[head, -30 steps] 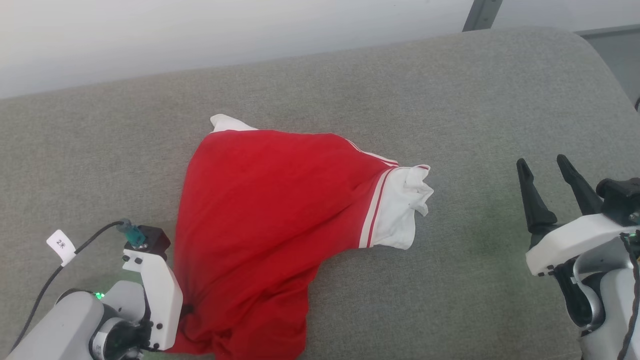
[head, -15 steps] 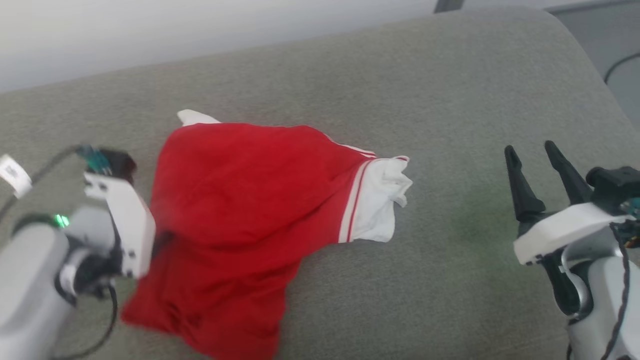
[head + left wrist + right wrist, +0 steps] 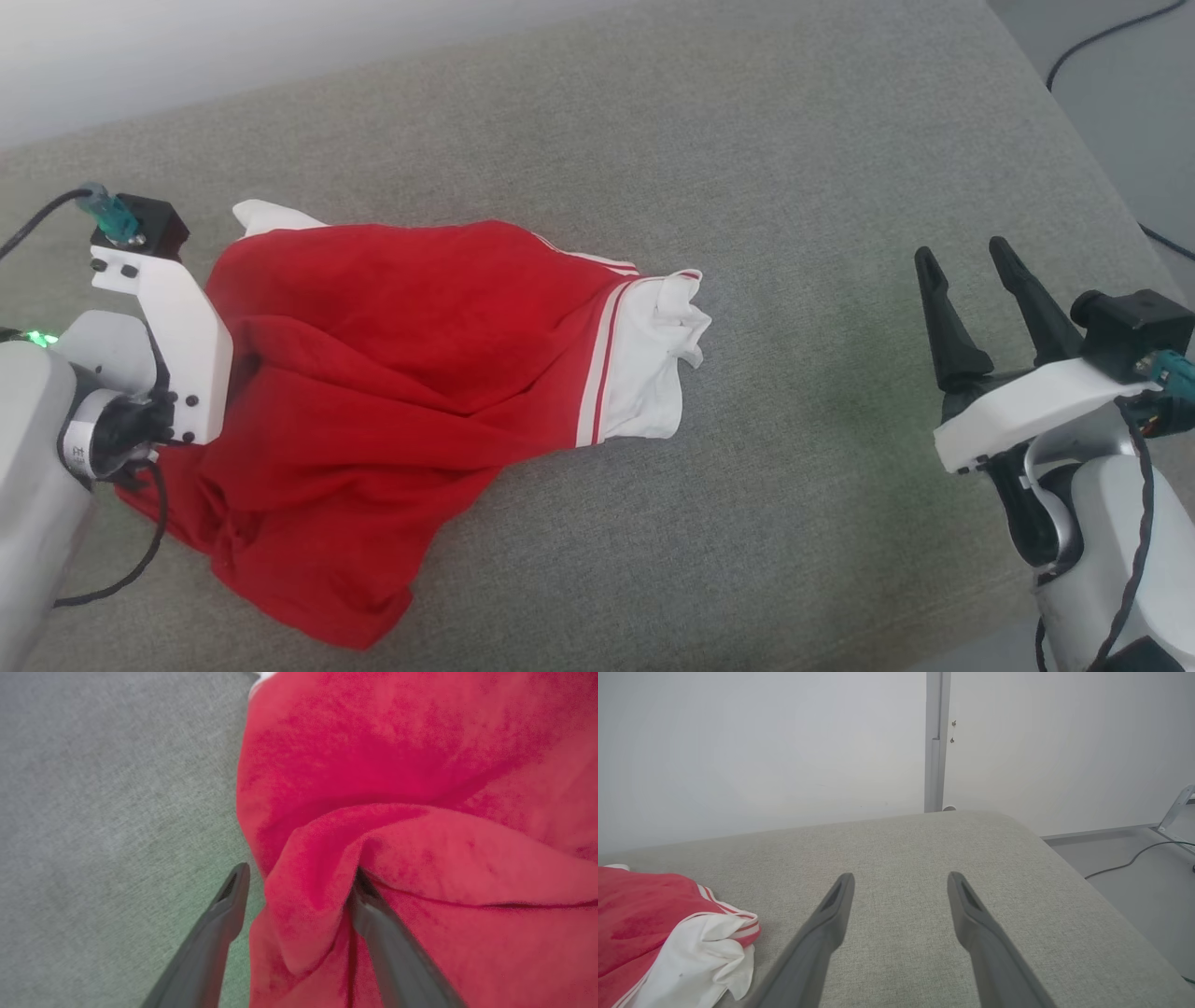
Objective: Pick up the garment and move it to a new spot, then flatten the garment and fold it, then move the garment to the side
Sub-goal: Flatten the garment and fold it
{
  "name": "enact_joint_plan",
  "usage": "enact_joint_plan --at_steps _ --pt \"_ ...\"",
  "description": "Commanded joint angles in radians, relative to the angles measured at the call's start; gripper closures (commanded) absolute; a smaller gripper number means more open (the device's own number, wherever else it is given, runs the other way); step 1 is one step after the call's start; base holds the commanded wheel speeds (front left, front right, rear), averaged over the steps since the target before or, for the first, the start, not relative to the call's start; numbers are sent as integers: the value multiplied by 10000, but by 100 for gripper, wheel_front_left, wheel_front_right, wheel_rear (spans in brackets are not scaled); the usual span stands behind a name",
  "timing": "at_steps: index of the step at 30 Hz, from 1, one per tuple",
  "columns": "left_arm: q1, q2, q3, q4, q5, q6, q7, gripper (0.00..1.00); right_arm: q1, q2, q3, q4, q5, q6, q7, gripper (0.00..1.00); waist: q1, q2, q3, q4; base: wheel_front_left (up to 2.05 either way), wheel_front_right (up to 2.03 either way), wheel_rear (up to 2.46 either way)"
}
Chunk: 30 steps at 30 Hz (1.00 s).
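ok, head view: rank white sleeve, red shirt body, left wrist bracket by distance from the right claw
From the right claw:
1. white sleeve, centre, at the shirt's right end.
2. red shirt body, left of centre.
3. left wrist bracket, far left.

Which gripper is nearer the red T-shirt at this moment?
Left. The left gripper sits at the left edge of the red T-shirt, open fingers straddling a fold of it. The right gripper hovers open over the bare grey cushion, well apart from the white sleeve.
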Motion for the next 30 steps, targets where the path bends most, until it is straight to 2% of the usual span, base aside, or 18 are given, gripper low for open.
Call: enact_joint_plan --at_steps 1,4,5,6,11,20,23,30 --pt "-138 -36 -63 150 153 -44 22 0 -106 -27 34 43 63 -5 -74 0 -1 0 33 -27 0 0 0" --pt "-97 -226 -249 634 44 -125 202 0 -126 -57 41 112 87 -3 -126 0 -1 0 83 -39 0 0 0" --pt "-85 -303 -282 764 -50 -202 252 64 -144 -60 41 127 77 -5 -114 0 -1 0 102 -38 0 0 0" --pt "-106 -410 -230 899 -158 -147 238 100 -161 -55 41 136 75 -3 -125 0 -1 0 118 -31 0 0 0" --pt "-431 -789 -182 926 -330 -65 361 100 -192 -95 -19 187 52 -5 -173 0 -1 0 122 74 0 0 0" --pt "-391 -2010 -525 -997 -1153 -336 1031 100 -33 -111 -205 137 -99 -5 -47 0 -1 0 -140 259 0 0 0" --pt "-102 -2178 -912 -1621 -1149 -482 1266 100 -35 -64 -155 104 -123 -5 -30 0 -1 0 -164 222 0 0 0" --pt "852 -2389 -1738 -2012 -1014 -573 1471 100 -42 25 33 148 -72 -5 -35 0 -1 0 -176 87 0 0 0"
